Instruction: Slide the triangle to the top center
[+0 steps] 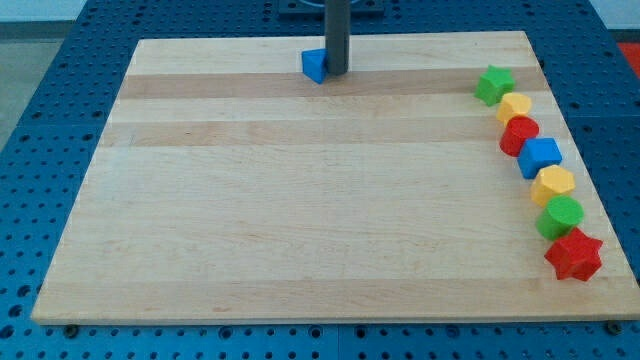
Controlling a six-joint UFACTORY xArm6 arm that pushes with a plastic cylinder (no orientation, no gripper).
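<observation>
A small blue triangle block lies near the top centre of the wooden board, close to its top edge. My dark rod comes down from the view's top, and my tip rests on the board right at the triangle's right side, touching or nearly touching it.
A curved line of blocks runs down the board's right side: a green star, a yellow block, a red block, a blue cube, a yellow hexagon, a green round block and a red star.
</observation>
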